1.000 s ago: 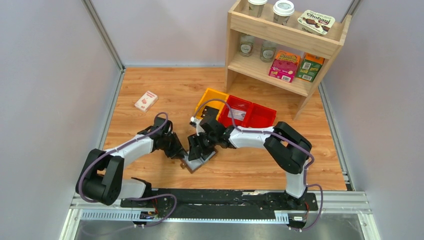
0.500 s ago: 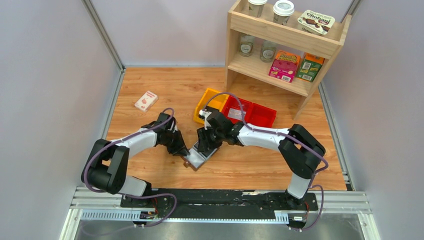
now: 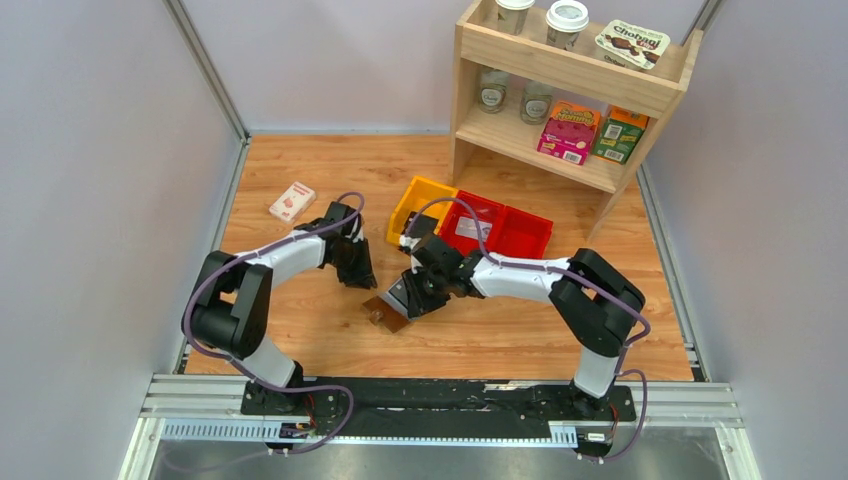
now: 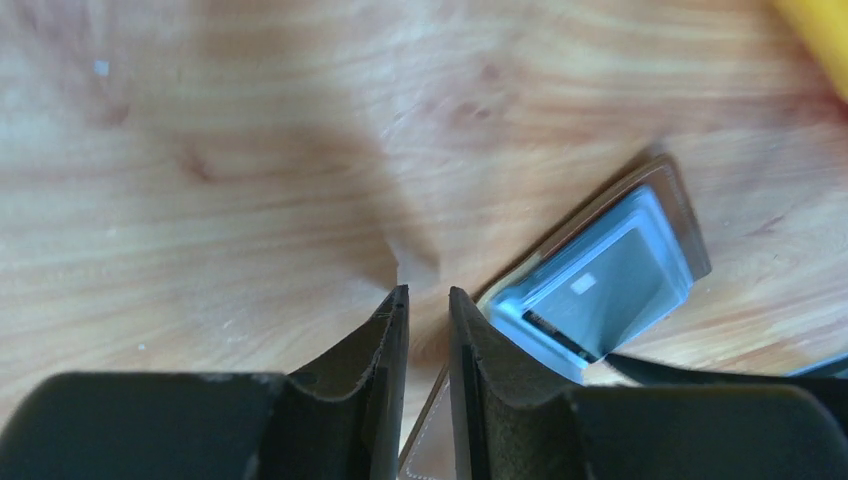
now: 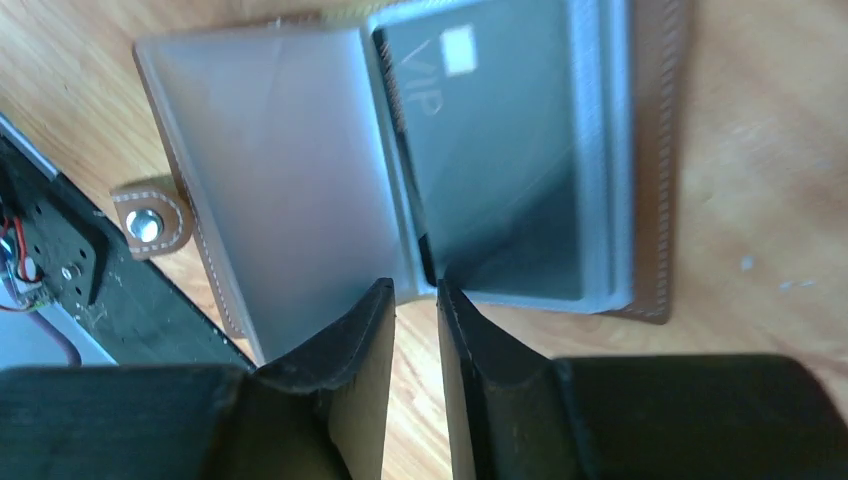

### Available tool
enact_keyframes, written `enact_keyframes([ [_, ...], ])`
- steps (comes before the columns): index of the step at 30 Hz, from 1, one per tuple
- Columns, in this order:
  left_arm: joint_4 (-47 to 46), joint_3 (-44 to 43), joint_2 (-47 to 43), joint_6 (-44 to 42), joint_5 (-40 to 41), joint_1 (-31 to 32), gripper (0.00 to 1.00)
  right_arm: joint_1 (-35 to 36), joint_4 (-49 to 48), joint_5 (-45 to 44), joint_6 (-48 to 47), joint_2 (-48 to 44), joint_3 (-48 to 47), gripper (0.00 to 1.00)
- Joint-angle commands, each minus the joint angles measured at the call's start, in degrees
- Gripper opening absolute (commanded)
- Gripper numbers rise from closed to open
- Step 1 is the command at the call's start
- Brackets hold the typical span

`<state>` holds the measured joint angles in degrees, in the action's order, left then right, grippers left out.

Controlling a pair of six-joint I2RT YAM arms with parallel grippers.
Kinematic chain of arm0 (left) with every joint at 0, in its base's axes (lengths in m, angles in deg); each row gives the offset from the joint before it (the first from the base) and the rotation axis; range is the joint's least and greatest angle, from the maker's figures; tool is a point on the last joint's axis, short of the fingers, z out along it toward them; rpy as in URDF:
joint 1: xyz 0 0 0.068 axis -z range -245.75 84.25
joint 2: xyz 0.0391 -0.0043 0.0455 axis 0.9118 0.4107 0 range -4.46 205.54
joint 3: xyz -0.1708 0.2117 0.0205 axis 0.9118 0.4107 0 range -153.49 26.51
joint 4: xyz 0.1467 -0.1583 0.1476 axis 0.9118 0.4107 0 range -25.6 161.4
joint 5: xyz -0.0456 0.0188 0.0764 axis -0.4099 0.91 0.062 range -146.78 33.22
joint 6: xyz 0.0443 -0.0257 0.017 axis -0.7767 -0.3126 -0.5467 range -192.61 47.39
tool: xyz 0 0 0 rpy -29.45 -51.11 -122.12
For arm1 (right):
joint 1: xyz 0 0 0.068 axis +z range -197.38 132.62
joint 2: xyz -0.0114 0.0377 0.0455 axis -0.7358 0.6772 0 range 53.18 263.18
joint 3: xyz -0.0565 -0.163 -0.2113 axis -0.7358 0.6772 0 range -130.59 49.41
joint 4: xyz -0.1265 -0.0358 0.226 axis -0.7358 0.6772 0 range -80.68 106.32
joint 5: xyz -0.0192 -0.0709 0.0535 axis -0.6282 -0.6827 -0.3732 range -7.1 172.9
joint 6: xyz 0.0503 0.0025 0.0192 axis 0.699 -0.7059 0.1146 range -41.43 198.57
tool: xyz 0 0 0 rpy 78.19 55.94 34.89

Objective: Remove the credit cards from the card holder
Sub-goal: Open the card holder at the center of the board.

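Card holder (image 5: 280, 180) lies open, dark card (image 5: 500, 170) not yet out; my left end effector (image 4: 428, 292) is slightly apart and empty, and my right end effector (image 5: 415, 285) is too.

two white-and-black arms on a black rail (image 3: 440, 400)
left arm (image 3: 285, 260) and right arm (image 3: 515, 273) had white link shells, black joints, looping purple cables (image 3: 196, 292), and matte black fingers (image 4: 375, 400) tapering to thin tips.

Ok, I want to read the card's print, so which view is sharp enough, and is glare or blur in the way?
Right wrist view: the dark card is slightly soft, yet VIP reads; the pale panel beside it looks washed out. Left wrist view: the wallet is blurred. Top view: evenly lit, wallet too small.
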<state>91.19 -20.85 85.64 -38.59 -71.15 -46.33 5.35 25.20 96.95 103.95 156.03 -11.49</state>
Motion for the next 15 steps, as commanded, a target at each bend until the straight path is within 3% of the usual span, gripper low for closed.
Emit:
enact_keyframes([
  [1, 0.37, -5.46, 1.21, -5.8, 2.94, 2.19, 0.29, 2.03, 3.63, 0.64, 1.24, -2.64, 0.35, 0.28],
  [4, 2.56, -8.02, 0.43, -6.42, 4.87, 2.81, 0.3, 1.5, 5.39, -2.69, 0.54, -5.02, -0.88, 0.29],
  [9, 3.27, -5.74, -8.52, -4.05, 7.86, 2.99, 0.33, 0.01, 6.27, -3.93, -2.09, -5.91, -4.04, 0.3],
  [15, 4.32, -5.29, -16.89, 1.56, 5.49, 6.32, 0.34, -0.43, 7.15, -5.35, -5.96, -3.71, -7.21, 0.3],
])
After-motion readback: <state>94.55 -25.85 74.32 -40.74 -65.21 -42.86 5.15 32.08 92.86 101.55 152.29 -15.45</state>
